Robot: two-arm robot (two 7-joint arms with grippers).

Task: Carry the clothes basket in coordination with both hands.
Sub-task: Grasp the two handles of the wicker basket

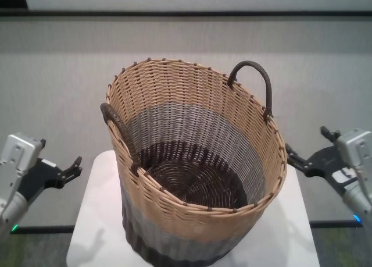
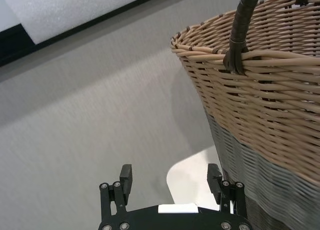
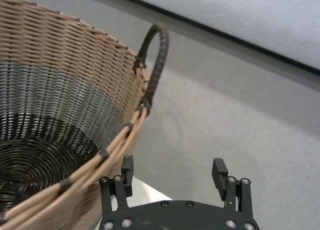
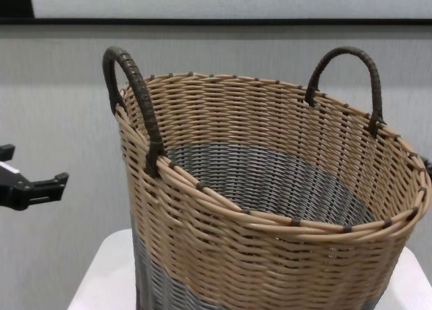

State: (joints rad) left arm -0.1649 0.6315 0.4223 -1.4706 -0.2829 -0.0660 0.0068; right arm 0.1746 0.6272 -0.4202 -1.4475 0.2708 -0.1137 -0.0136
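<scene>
Woven wicker forms the clothes basket (image 1: pixel 195 180), which stands upright on a smooth white pedestal (image 1: pixel 96 220) between both arms: tan upper band, grey lower band, dark base, two wrapped loop handles. Left gripper (image 1: pixel 68 171) and right gripper (image 1: pixel 296 161) flank it, jaws spread wide, empty, neither touching. Grasping, lifting and carrying all remain.

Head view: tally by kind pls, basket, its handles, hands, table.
Clothes basket: 1
Loop handles: 2, left handle and right handle
Hands: 2, left hand and right hand, both open, clear of the basket
White table: 1
Total: 6
</scene>
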